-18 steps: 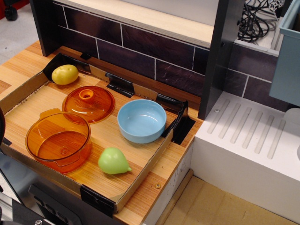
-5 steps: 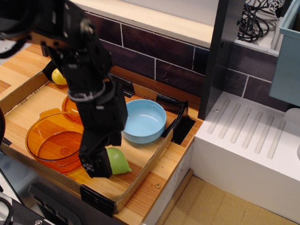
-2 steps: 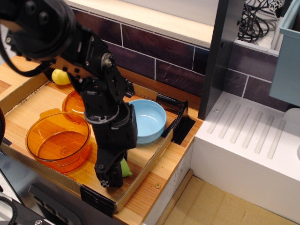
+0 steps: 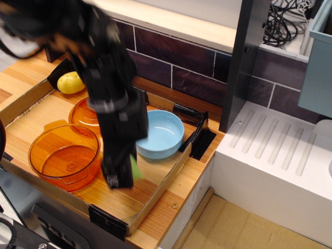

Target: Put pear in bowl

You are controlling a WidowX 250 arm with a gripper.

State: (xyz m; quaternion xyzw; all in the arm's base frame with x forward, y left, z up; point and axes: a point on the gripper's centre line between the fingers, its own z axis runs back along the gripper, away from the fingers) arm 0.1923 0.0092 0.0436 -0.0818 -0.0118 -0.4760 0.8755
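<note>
The light-green pear (image 4: 134,167) shows only as a thin sliver at the right side of my gripper (image 4: 119,176), which is shut on it and holds it just above the tray floor. The black arm is motion-blurred and hides most of the pear. The light-blue bowl (image 4: 165,132) stands empty just up and to the right of the gripper, its left rim covered by the arm. The pear is outside the bowl, in front of its near-left rim.
A transparent orange pot (image 4: 62,155) sits left of the gripper, with an orange lid (image 4: 83,111) behind it and a yellow fruit (image 4: 71,82) at the back left. All lie in a cardboard tray (image 4: 155,194). A white ribbed drainer (image 4: 275,155) is at right.
The arm came down over the pear, closed on it, and has now risen and shifted slightly up toward the bowl with the pear. The pear has left its resting spot.
</note>
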